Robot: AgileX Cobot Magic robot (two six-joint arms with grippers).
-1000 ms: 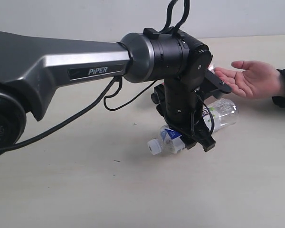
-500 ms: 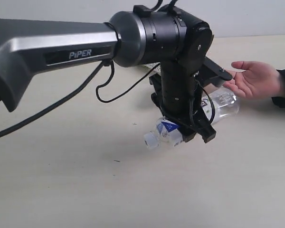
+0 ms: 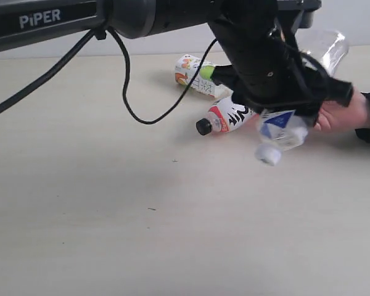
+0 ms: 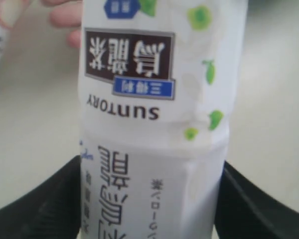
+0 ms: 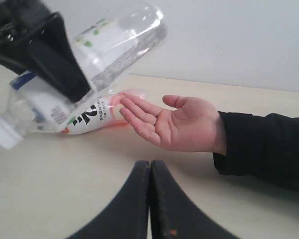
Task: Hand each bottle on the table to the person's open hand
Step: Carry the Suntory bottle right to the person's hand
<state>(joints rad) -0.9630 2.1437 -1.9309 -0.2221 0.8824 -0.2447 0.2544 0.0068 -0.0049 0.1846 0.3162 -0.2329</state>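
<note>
- The left jaws pinch the blue-and-white bottle [image 3: 282, 131], which hangs tilted, cap down, off the desk [image 3: 111, 216] and close to the person's open hand [image 5: 177, 122].
- The right jaws are pressed together, holding nothing.
- A red-and-white bottle [image 3: 231, 116] and a white bottle [image 3: 194, 71] lie on the desk.

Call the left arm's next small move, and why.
Probably ease the bottle down onto the open hand before releasing. The left gripper is shut on the bottle, which hangs tilted in the air beside the fingertips, not resting on the palm. The palm faces up, empty.
</note>
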